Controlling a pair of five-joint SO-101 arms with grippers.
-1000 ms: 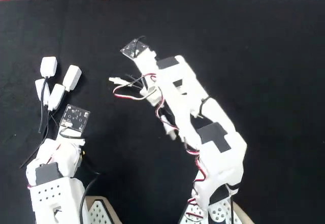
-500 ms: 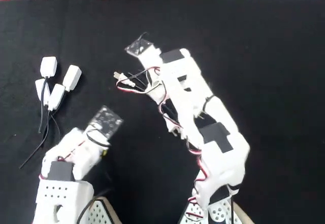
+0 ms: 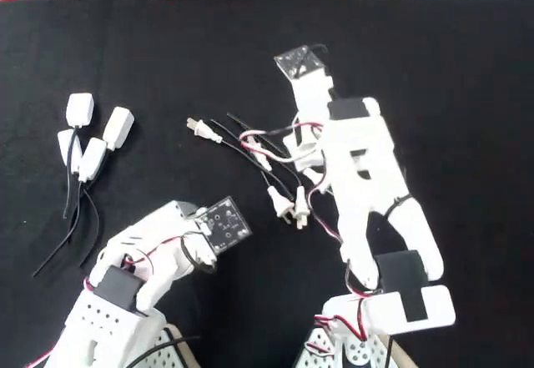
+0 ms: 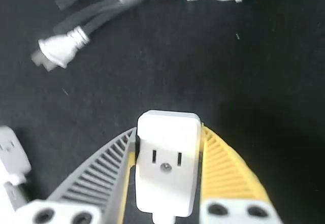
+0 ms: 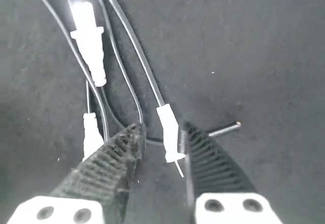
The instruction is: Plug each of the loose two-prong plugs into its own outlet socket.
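Socket carried in left gripper (image 4: 168,132); right gripper (image 5: 161,129) set astride one loose plug (image 5: 166,118).

Left jaws are seen clamped on the flanks of a white outlet socket (image 4: 167,168), slotted face turned up toward the wrist, around mid-tabletop (image 3: 467,93) on the side of the near edge. Right jaws are parted narrowly, one to each side of the loose plug; contact with either pad cannot be told. The plug's long axis is judged to run along the fingers, not across them, with prongs pointing back toward the wrist and cable (image 5: 134,51) leading away. Other plugs (image 3: 288,207) lie mid-tabletop between the two arms. Spare sockets (image 3: 80,109) are bunched by the left edge. The right arm is nearer the plugs. A closing grip is called for before the prongs can be turned toward the held socket.
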